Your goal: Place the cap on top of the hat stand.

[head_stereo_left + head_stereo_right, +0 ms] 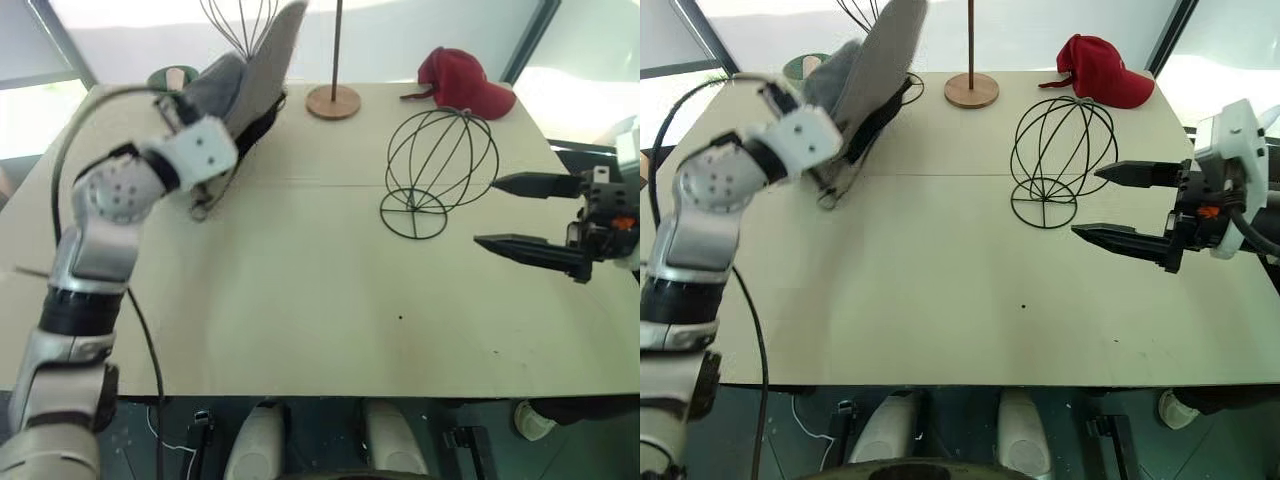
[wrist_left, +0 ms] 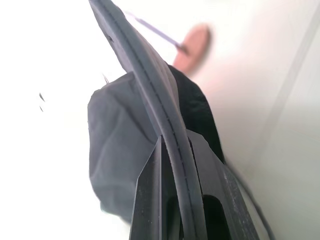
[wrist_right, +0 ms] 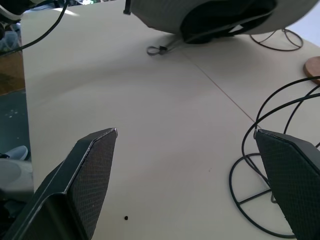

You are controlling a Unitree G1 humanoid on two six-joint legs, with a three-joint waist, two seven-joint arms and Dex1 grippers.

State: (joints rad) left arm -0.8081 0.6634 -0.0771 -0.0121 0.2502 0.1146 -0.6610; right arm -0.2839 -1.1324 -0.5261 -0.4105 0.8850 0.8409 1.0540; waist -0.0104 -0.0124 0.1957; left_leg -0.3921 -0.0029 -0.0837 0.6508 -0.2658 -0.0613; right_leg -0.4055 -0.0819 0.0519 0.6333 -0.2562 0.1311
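Black fingers of the right gripper (image 1: 1110, 203) stand spread and empty at 3 o'clock above the counter (image 1: 940, 300), beside the hat stand (image 1: 1062, 160). At 10 o'clock the left gripper (image 2: 172, 200) is clamped on the cap (image 1: 875, 70) brim, cap lifted, strap dangling.

Bright test room, plain beige table (image 1: 330, 300), large windows behind, cables underneath
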